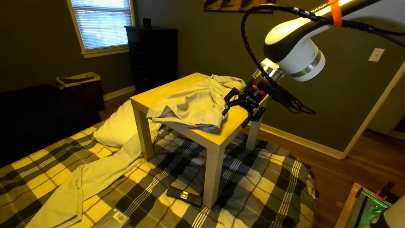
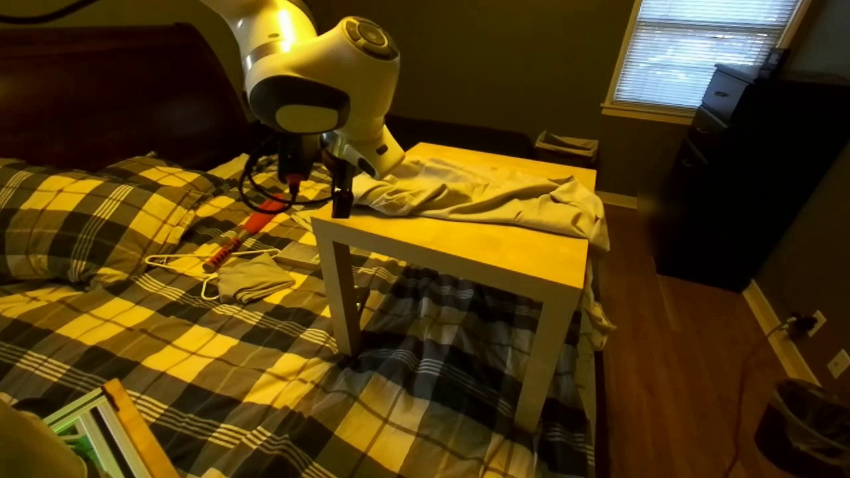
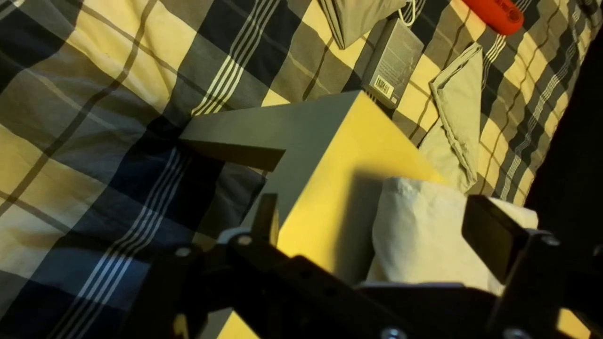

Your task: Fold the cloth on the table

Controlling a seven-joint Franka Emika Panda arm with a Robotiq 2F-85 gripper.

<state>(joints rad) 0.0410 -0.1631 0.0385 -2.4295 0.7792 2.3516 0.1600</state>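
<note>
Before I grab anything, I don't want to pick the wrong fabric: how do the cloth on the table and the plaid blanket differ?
The cloth is plain and pale; the plaid blanket is checked yellow, grey and dark. The cloth lies bunched on the table; the blanket spreads beneath that table. The blanket is much larger than the cloth. Both show wrinkles.

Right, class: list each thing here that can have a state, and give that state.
Plaid blanket: spread out, rumpled
Table: upright, standing on the blanket
Cloth: wrinkled, not neatly folded, overhanging the table's edge
Gripper: open, jaws apart
Remote control: lying flat, buttons up
Window blinds: lowered, light showing through
Bin: uncovered
</note>
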